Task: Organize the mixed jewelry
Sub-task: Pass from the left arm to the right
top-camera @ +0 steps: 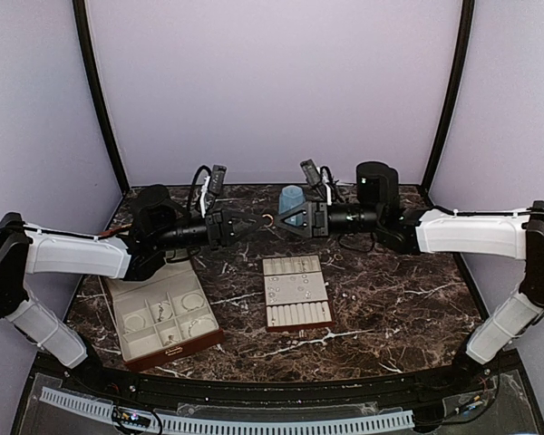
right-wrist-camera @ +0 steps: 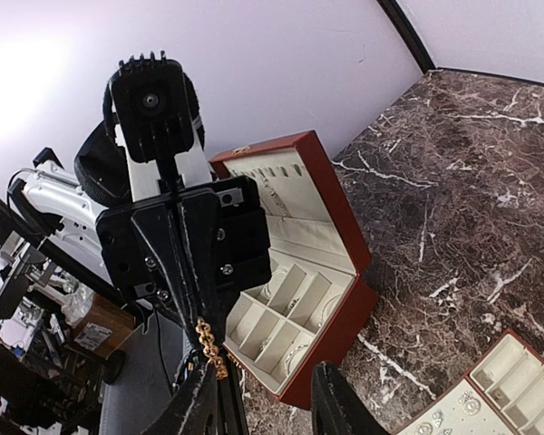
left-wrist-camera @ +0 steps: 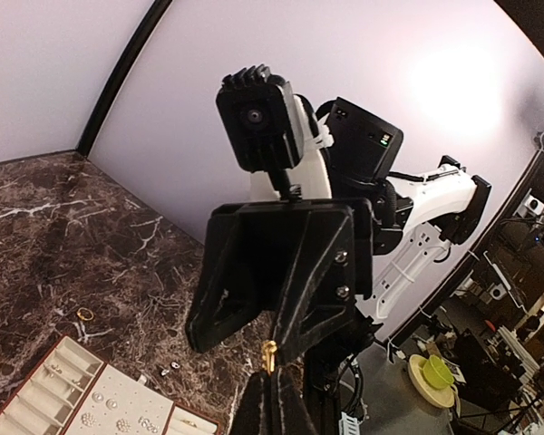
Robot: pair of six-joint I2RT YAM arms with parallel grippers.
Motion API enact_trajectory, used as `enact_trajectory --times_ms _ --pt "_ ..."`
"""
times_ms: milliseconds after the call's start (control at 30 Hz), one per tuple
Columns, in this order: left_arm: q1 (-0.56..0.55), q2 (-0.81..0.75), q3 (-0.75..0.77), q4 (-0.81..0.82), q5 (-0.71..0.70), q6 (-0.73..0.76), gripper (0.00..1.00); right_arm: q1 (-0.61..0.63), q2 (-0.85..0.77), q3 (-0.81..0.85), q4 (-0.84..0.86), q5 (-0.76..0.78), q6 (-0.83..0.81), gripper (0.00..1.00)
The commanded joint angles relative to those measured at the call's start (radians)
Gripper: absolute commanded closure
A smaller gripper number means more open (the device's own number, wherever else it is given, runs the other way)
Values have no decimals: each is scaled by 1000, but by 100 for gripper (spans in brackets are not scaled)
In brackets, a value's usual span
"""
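**Gold hoop held aloft between the two grippers**

The gold hoop (right-wrist-camera: 212,349) is pinched in the tightly closed left gripper (top-camera: 252,225) and is held in the air above the marble table (top-camera: 390,308), well clear of the reddish-brown box (top-camera: 177,347) and the cream tray (top-camera: 296,315). It is presented at the level of the right gripper (right-wrist-camera: 267,373), whose fingers are parted on either side of it and not closed. A hand-over is judged to be the purpose, the tray being nearer the right arm. The hoop's curve sticks out beyond the fingertips. Whether one right finger touches the hoop cannot be told from these views. A ring (left-wrist-camera: 85,314) is seen lying on the table, not yet sorted.
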Motion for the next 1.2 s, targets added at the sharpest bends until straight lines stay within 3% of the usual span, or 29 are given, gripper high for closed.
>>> enact_trajectory --times_ms 0,733,1067,1133,1167 --pt "0 -17 -6 67 63 10 100 10 13 48 45 -48 8 68" --pt "2 -24 0 36 44 23 100 26 37 80 60 -96 20 97" --pt "1 -30 8 -4 22 50 100 26 26 71 61 -75 22 100" --pt "2 -35 9 -16 12 60 90 26 16 67 46 -45 16 100" --pt "1 -39 12 -38 9 69 74 25 10 65 28 -23 5 100"
